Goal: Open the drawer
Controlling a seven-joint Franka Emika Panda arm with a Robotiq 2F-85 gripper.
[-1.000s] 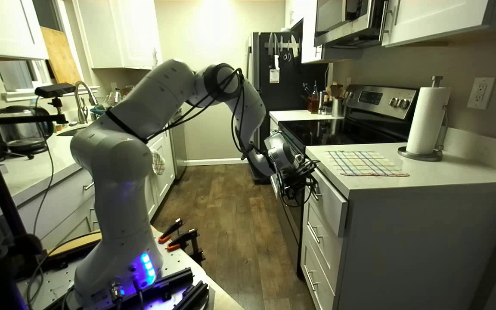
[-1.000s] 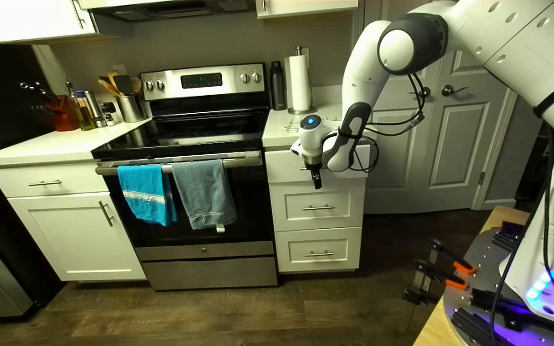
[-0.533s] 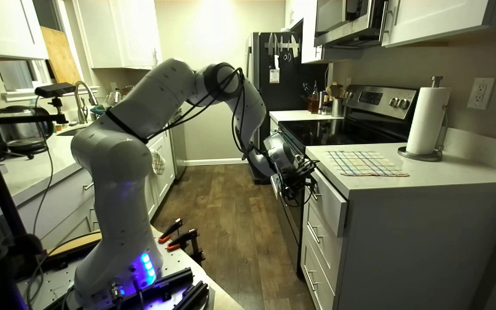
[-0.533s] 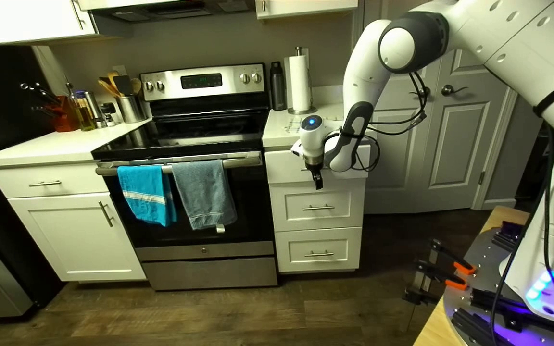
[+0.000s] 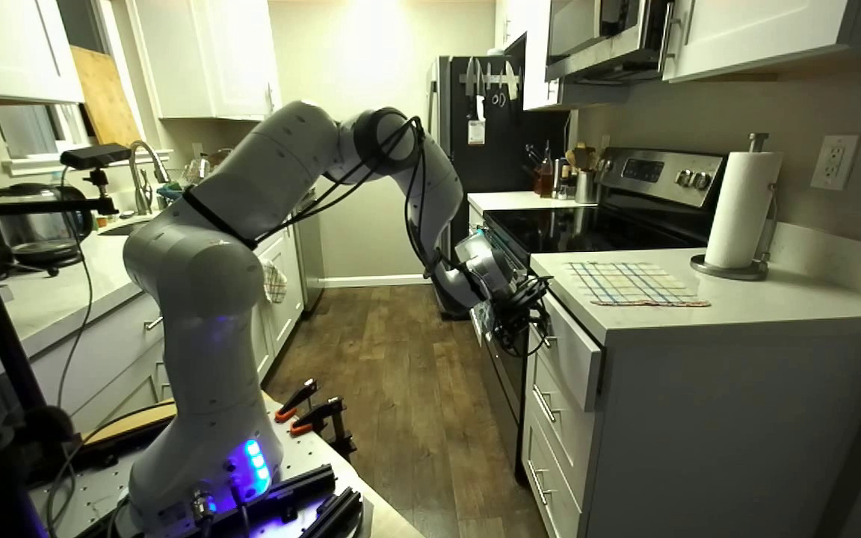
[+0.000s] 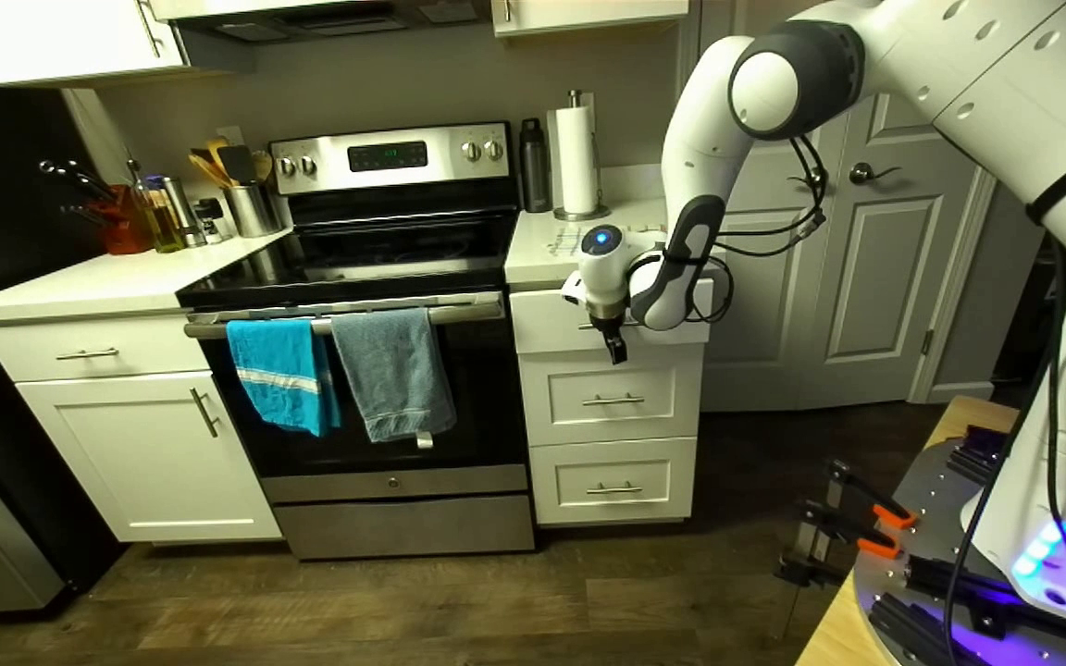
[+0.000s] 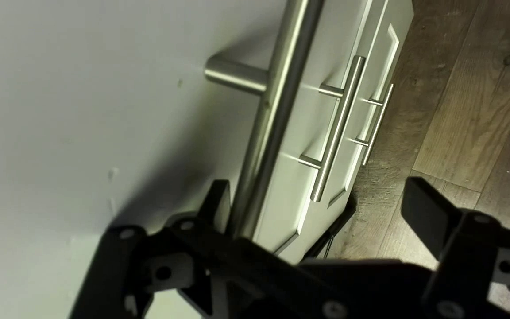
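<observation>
In an exterior view, the white robot arm bends over to the drawer, the top one of three under the white counter. The drawer's front looks like it sticks out a little. A messy bunch of black cables hides some of it. A checked cloth lies on the counter, and a paper towel roll stands up near it. The stove is right next to the drawer.

In an exterior view, the gripper points down in front of the drawer. The end of the arm blocks part of the drawer's front. A blue towel and a gray towel hang on the oven bar. A dark bottle stands beside the paper towel roll. Two clamps grip the robot's table, well apart from the drawer.

In the wrist view, the gripper's two fingers are spread wide. The drawer's bar handle is between them, not squeezed, and one finger sits just beside it, on the drawer's side. I can't tell if they touch. The other finger is over the wood floor.
</observation>
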